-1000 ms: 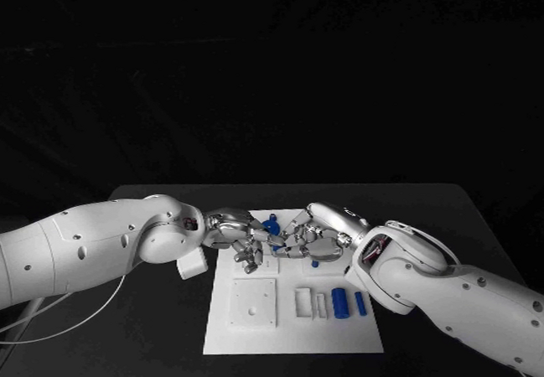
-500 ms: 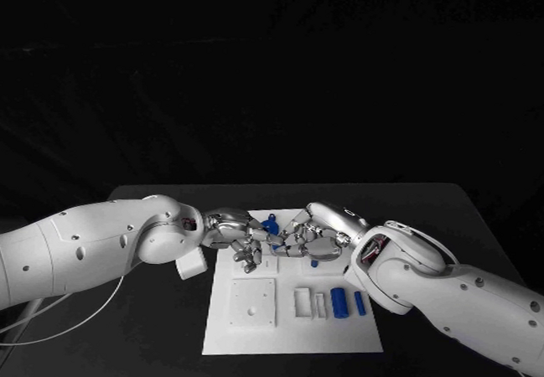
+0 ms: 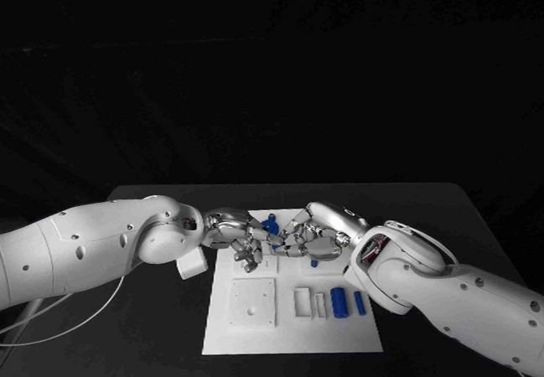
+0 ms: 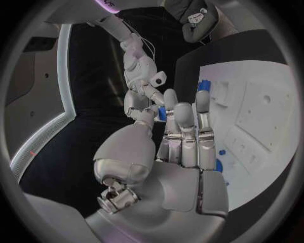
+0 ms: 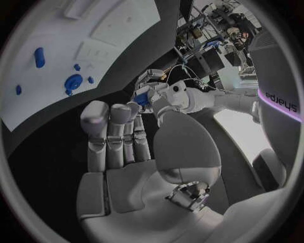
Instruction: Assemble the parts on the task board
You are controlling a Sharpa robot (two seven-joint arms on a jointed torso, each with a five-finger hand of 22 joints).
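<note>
Worktop (image 3: 440,213) of black, matt surface carries everything; the landmark on it is the white rectangular task board (image 3: 292,336) at its middle. Both white arms reach in over the far half of that board, and their silver hands meet fingertip to fingertip above it.

The left hand (image 3: 236,233) sits over the board's far left part; the right hand (image 3: 312,241) sits over its far right part. Between their fingertips shows a small blue part (image 3: 270,226), raised above the board. Each wrist view shows blue at the meeting fingertips, so both hands seem to pinch this piece, though which one carries its weight cannot be told.

On the board's near right lie two blue cylinders (image 3: 340,302), side by side, next to pale white blocks (image 3: 305,302). A square white recessed plate (image 3: 253,303) takes the near left.

The step in hand looks like a handover or a regrip of the blue part in mid-air. The next move likely calls for one hand to let go cleanly while the other keeps its pinch, then to bring the part down to its seat on the board.
</note>
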